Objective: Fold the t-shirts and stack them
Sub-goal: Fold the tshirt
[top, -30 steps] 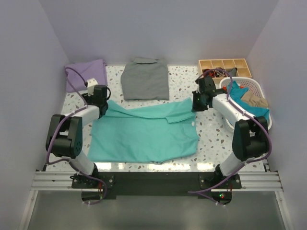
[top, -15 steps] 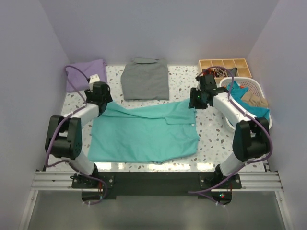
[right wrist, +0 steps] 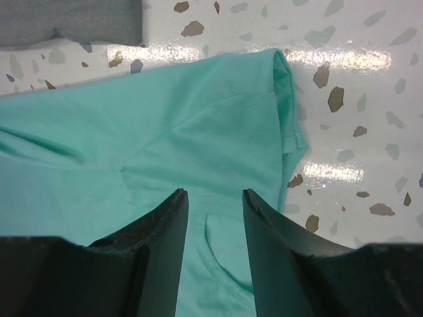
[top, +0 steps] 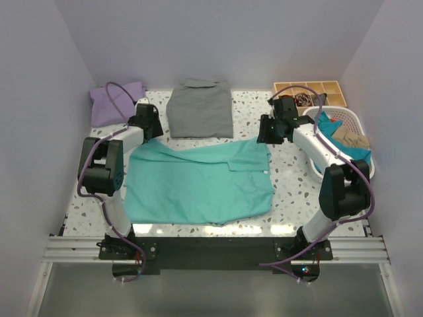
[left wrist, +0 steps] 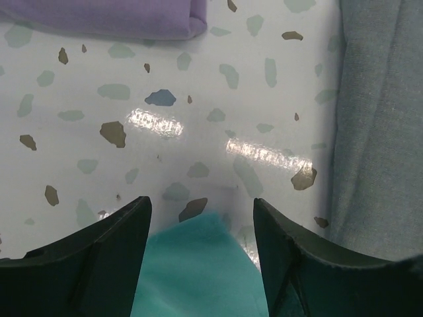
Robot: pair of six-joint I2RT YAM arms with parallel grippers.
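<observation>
The turquoise t-shirt (top: 198,181) lies spread on the table, its far part folded toward the front. My left gripper (top: 149,127) is open and empty just above the shirt's far left corner (left wrist: 198,264). My right gripper (top: 266,131) is open and empty over the far right corner, above the sleeve and collar (right wrist: 198,119). The lavender t-shirt (top: 115,102) lies folded at the back left and also shows in the left wrist view (left wrist: 99,16). In the wrist views the left gripper (left wrist: 199,205) and the right gripper (right wrist: 213,193) both have their jaws apart.
A folded grey shirt (top: 199,109) lies at the back centre, close to both grippers. A white basket (top: 360,129) with clothes stands at the right. A wooden compartment tray (top: 310,88) is behind it. Walls close in on the left, back and right.
Both grippers have moved toward the back of the table and now sit at the turquoise shirt's far corners. The shirt's far edge lies practically as before.
</observation>
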